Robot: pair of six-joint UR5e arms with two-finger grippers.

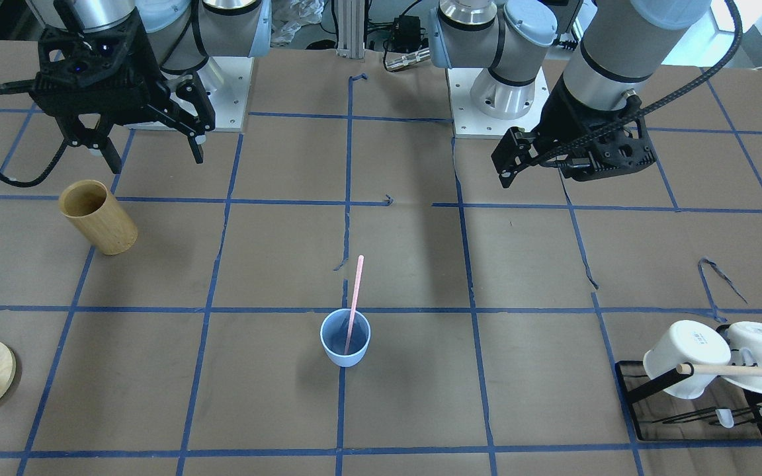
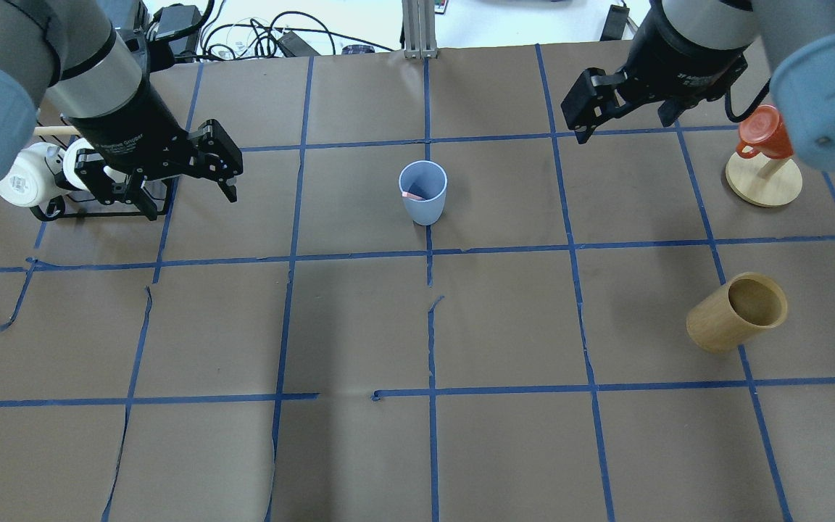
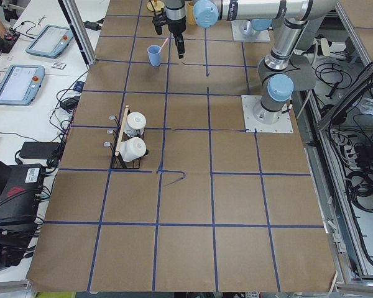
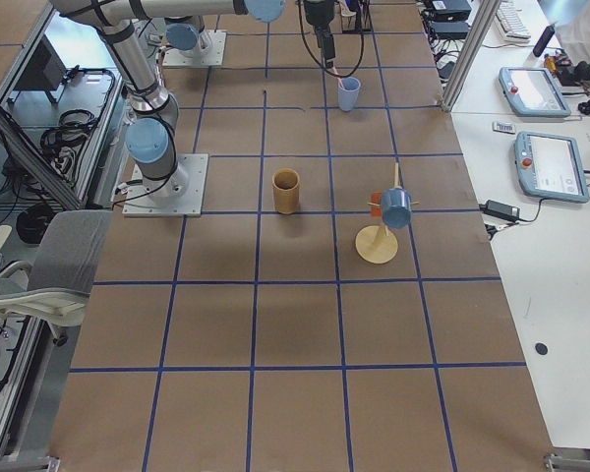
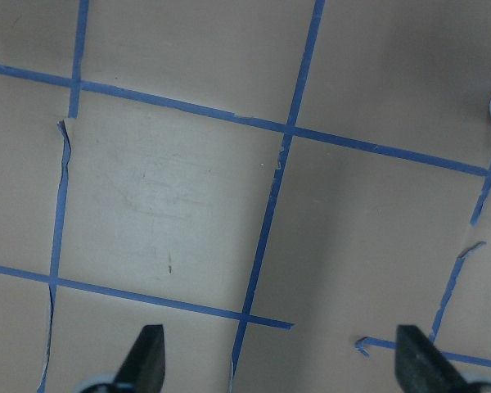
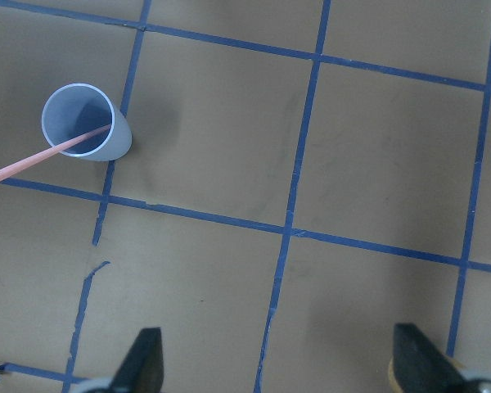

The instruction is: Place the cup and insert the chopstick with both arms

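**Black fingers [image 5: 147, 364] spread wide and empty, the thin pink chopstick [image 1: 355, 297] already standing in the pale blue plastic cup [image 1: 345, 347]**

Above the brown paper-covered table [image 1: 275, 264], the left gripper [image 5: 280, 356] and the right gripper [image 6: 278, 356] both hover with jaws apart and nothing between them. Each is well away from the cup. A tan bamboo tumbler [image 1: 98, 226] stands on the robot's right side.

The blue cup sits upright near the table's middle, on a tape line. It looks light, thin-walled and smooth, so it could slip or tip easily. I judge a gentle pinch across one wall at the rim, or around the body low down, to be safest.

The chopstick leans on the rim, and its upper part sticks out towards the robot. It seems stiff, slender and nearly weightless. It would pivot in a loose hold, so the free upper part is the place to grip. Both steps look done.
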